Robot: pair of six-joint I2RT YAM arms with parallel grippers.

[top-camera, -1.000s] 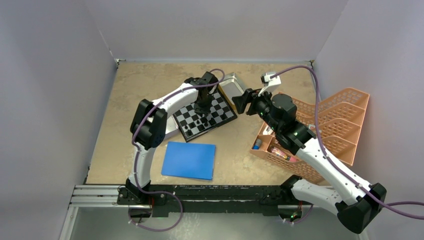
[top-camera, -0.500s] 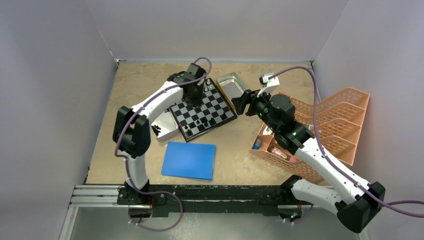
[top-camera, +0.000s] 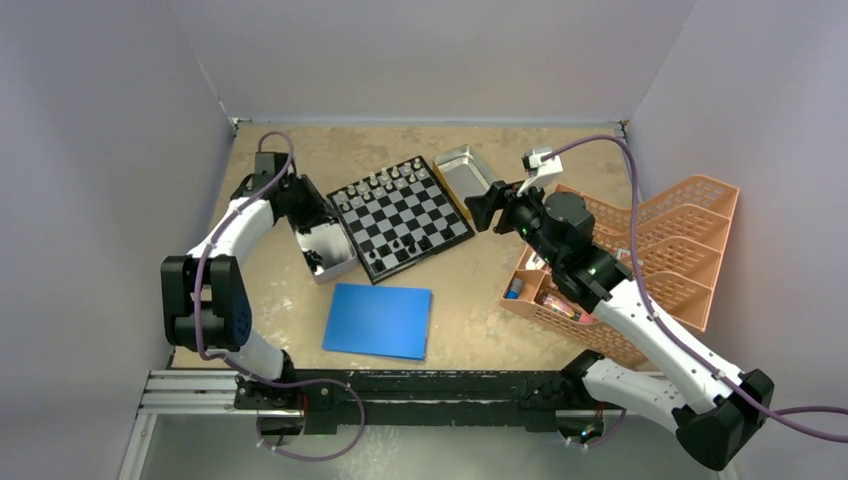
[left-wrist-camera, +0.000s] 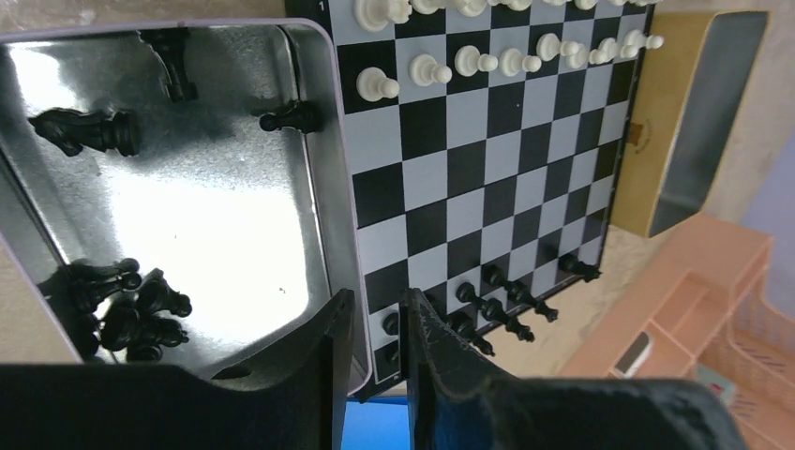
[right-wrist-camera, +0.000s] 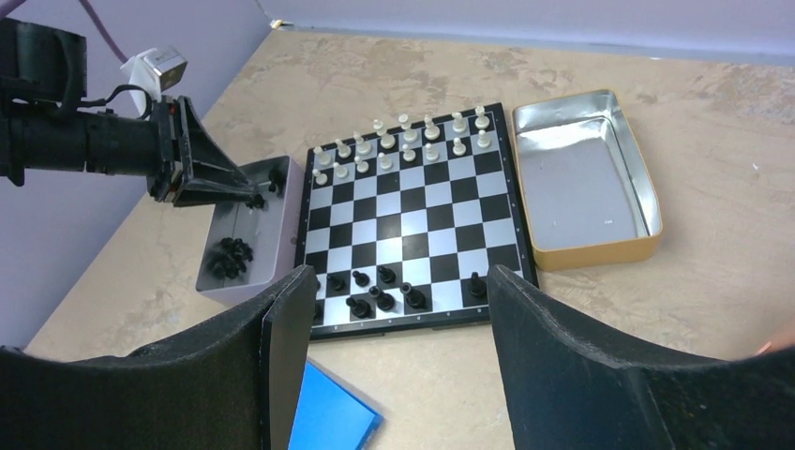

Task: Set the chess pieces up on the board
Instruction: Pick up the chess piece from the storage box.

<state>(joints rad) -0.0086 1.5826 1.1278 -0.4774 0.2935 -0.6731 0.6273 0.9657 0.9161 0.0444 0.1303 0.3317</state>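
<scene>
The board (top-camera: pixel 400 212) lies mid-table. Silvery-white pieces (left-wrist-camera: pixel 469 61) fill its far two rows. Several black pieces (left-wrist-camera: pixel 497 305) stand along its near edge. More black pieces (left-wrist-camera: pixel 122 309) lie in a shiny metal tray (left-wrist-camera: pixel 234 206) at the board's left. My left gripper (top-camera: pixel 318 226) hangs over that tray. Its fingers (left-wrist-camera: pixel 328 347) stand a narrow gap apart with nothing between them. My right gripper (top-camera: pixel 478 208) hovers to the right of the board, wide open and empty. It looks down on the board (right-wrist-camera: pixel 412 202).
An empty gold-sided metal tray (top-camera: pixel 468 172) sits at the board's far right. A blue sheet (top-camera: pixel 378 320) lies in front of the board. An orange basket (top-camera: pixel 650 260) with compartments stands at the right. Walls close in the left, back and right.
My left arm has swung left from above the board to over the tray of black pieces. My right arm has barely moved.
</scene>
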